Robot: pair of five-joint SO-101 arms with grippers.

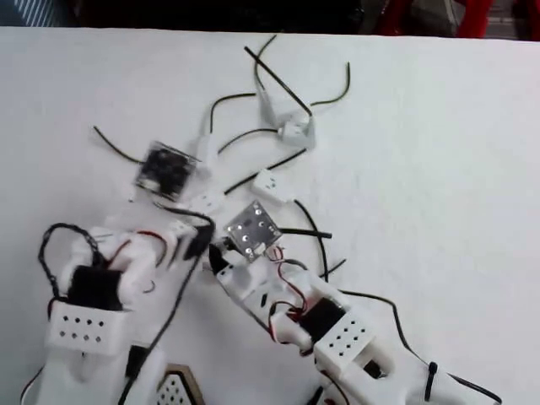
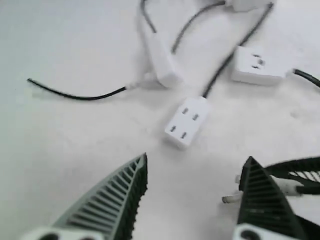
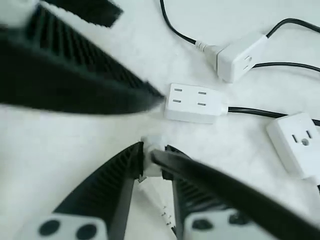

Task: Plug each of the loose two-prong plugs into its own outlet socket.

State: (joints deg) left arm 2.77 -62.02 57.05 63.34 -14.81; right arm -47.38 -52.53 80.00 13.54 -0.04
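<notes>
Right pincer (image 3: 154,152) is clenched on the plug (image 3: 151,143), with the cord (image 3: 225,185) running back along one finger. Target socket (image 3: 192,102) lies just ahead of its tips, flat on the table (image 3: 60,150), slot pairs facing up, apart from the plug. Left pincer (image 2: 196,162) is released, jaws wide, with the same socket ahead of its gap and clear of both fingers. One left finger (image 3: 85,75) crosses close by the right tips. Prongs are hidden in the grip, so I can't confirm their angle. My read: the step in hand is align and insert. Slots face up, so the prongs should come down square onto one pair, not slide in flat. Socket is loose and looks light, so it will likely skid or tip under push. Left should close on its sides first to pin it. Keep the cord slack, get the left finger off the approach line, push straight, no twist. Farther ahead, a second socket (image 3: 240,57) looks to have a plug in it, so skip that one.
</notes>
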